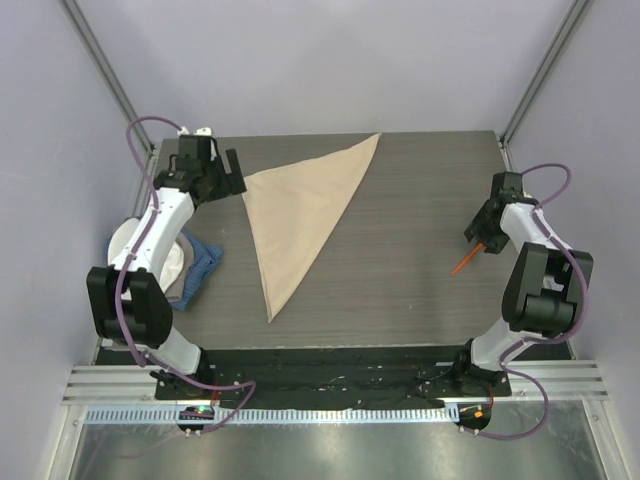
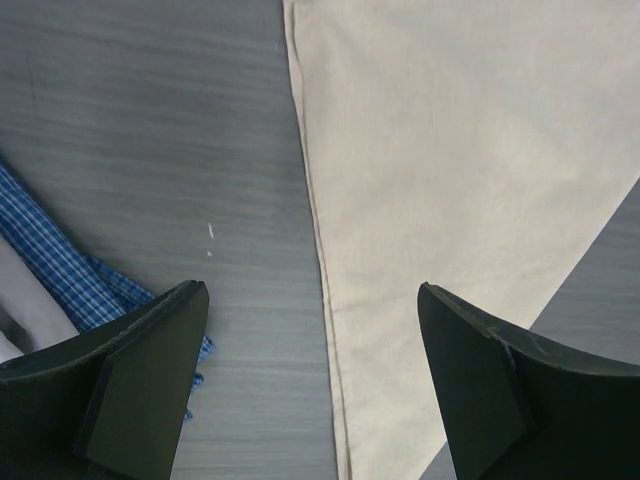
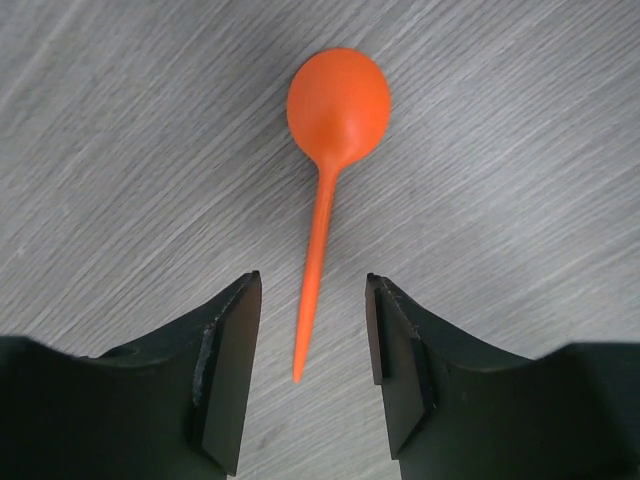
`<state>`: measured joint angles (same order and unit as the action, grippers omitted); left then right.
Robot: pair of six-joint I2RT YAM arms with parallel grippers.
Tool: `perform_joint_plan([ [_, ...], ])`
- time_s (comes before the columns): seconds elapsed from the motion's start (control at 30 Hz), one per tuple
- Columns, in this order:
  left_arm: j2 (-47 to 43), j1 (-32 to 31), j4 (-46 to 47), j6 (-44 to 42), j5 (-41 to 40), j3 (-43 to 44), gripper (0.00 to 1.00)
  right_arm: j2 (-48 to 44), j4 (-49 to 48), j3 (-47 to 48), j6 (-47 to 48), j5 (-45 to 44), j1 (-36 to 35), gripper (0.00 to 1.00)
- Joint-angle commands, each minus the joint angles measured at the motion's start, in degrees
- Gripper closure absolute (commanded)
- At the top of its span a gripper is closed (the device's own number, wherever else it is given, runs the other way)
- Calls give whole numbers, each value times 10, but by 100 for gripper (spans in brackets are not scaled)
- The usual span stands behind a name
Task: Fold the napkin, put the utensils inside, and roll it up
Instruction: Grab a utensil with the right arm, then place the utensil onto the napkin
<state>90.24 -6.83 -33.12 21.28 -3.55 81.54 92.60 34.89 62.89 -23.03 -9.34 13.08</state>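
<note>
Half-open, empty right jaws straddle the slim orange plastic spoon (image 3: 337, 105) for pickup; wide-open, empty left jaws hover over the beige cloth napkin (image 2: 450, 150).

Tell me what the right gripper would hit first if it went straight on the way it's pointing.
Probably the orange spoon: its handle lies in the gap between the open jaws of the right gripper. The fingers themselves would reach the table either side of it, though depth is unclear.

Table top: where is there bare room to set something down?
The widest bare stretch of table lies between the napkin and the orange spoon; the near strip below the napkin's tip is free too. The left side is crowded: blue cloth, left gripper.
</note>
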Motion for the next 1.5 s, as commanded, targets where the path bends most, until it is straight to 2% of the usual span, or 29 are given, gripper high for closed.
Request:
perform_joint_plan([
  [0.0,-16,-2,32,10,29,-23,10,34,-40,-10,-11,-22,-1,48],
  [0.1,-4,-3,7,10,32,-11,10,50,-52,-15,-12,-26,0,49],
  [0.4,-11,-3,9,23,76,-26,11,84,-66,-15,1,-74,0,54],
  [0.67,-20,-3,8,19,73,-29,11,108,-83,-11,19,-97,8,63],
  [0.77,-24,-4,8,19,74,-30,11,113,-89,-7,26,-94,10,76],
  [0.83,-28,-4,8,19,75,-30,11,109,-90,-5,29,-58,10,96],
  [0.9,-30,-4,8,20,78,-29,11,102,-88,-5,22,-38,1,99],
  [1.03,-34,-4,9,23,81,-30,11,51,-69,13,-20,11,-83,99],
  [1.13,-37,-6,11,27,89,-31,11,48,-77,42,-97,41,-199,99],
  [1.17,-38,-7,11,27,90,-31,11,54,-87,51,-139,47,-257,99],
  [1.2,-39,-8,10,27,92,-31,11,60,-111,61,-160,51,-282,99],
  [1.3,-44,-10,11,27,93,-31,11,116,-139,127,-213,38,-373,99],
  [1.47,-53,-9,12,26,94,-32,11,224,-146,258,-262,29,-435,99],
])
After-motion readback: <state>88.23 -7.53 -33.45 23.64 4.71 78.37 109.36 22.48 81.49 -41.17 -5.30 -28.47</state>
